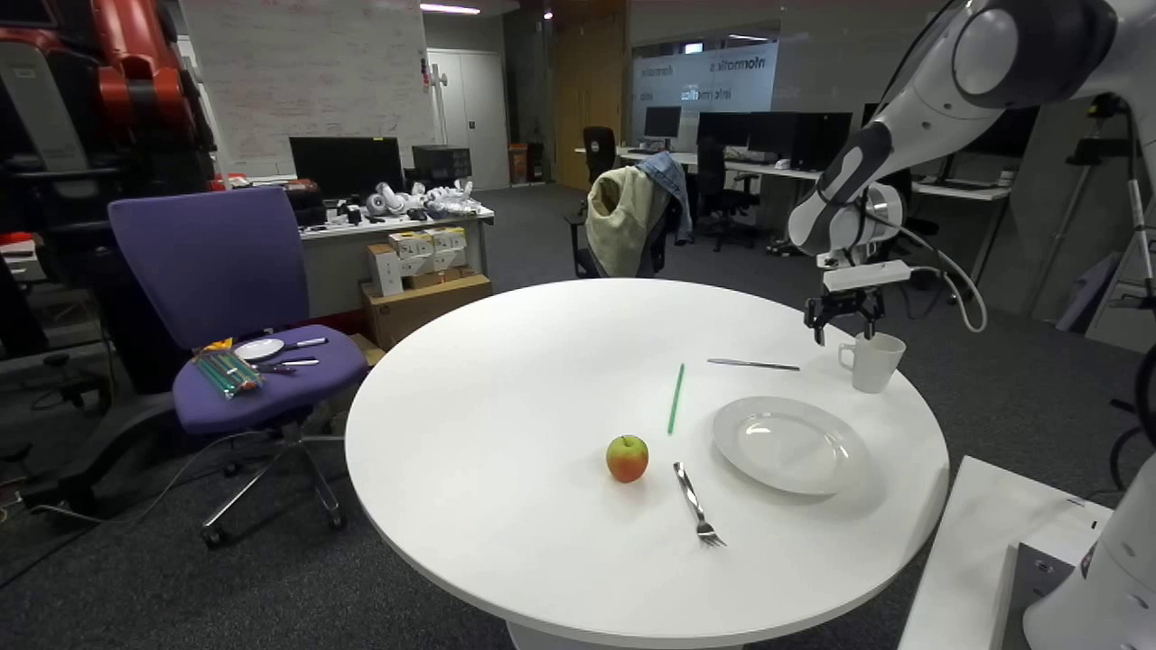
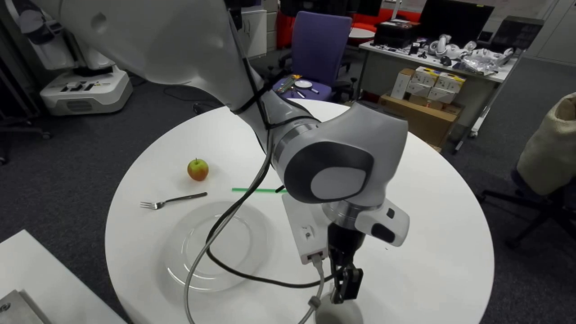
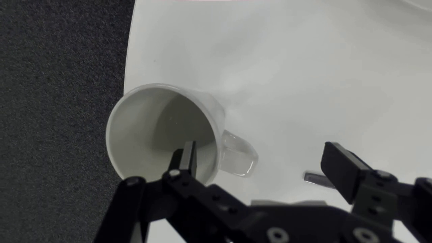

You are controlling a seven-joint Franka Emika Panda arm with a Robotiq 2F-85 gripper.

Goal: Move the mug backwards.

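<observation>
Hovering partly over a white mug, a gripper stands with its jaws spread wide, holding nothing; the wrist view shows one finger across the mug's mouth and its mate out past the handle. Whether that finger dips below the mug's rim is unclear from any view. The mug stands upright on the round table, the table's edge close on the side away from its handle, a plate near it but apart, and a knife lying off its handle side. The step appears to be lining up a grasp, best made by coming straight down with one finger inside the mug and one outside. A slight turn clear of the handle may give flatter contact, since pinching across that curve could twist the mug. A slow squeeze should suit the smooth wall, then a low, level carry, mindful of the nearby edge; which way counts as backwards cannot be told from here.
</observation>
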